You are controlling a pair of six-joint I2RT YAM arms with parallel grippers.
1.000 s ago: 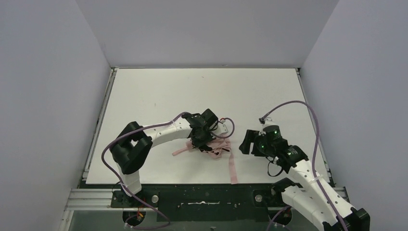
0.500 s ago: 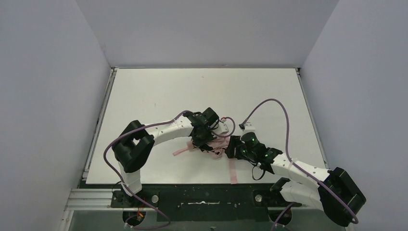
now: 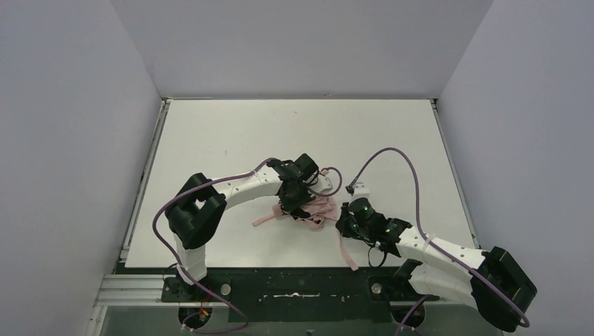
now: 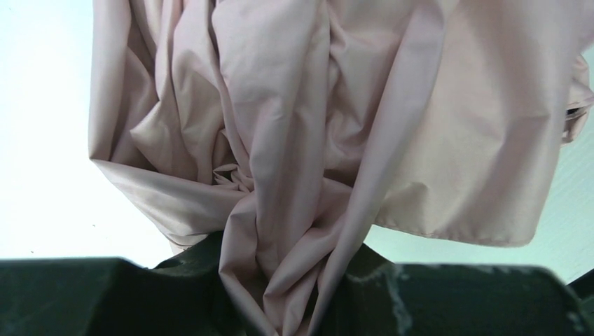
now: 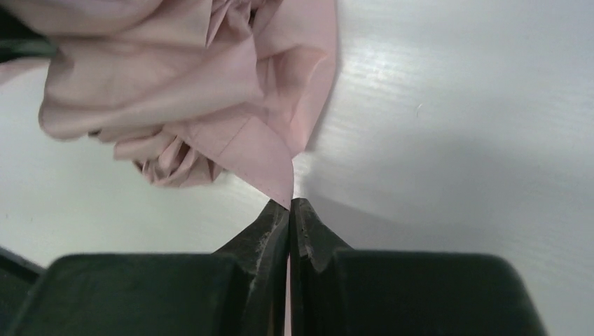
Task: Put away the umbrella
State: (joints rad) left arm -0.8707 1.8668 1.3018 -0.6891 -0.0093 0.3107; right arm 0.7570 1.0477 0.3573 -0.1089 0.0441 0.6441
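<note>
One crumpled umbrella (image 3: 319, 208), two grippers on it. The left gripper (image 4: 280, 283) clamps its fabric; the right gripper (image 5: 289, 208) pinches its strap

The umbrella (image 4: 294, 140) is plain pale pink with no pattern, its creases shading to a duskier rose. Its strap (image 3: 348, 253) is the same pink and stands out against the flat white table (image 3: 231, 133). The left arm (image 3: 245, 189) and right arm (image 3: 441, 252) have white shells and black joints. The left pincer (image 4: 287, 294) is matte black. The right pincer (image 5: 289, 210) is black too, scuffed greyish along its finger edges. Purple cables (image 3: 392, 157) loop over both arms, and a small green light (image 3: 363, 208) glows on the right wrist. The walls (image 3: 84, 105) are pale lavender-grey. The near rail (image 3: 133, 287) is silver and the base plate (image 3: 301, 283) is black.
</note>
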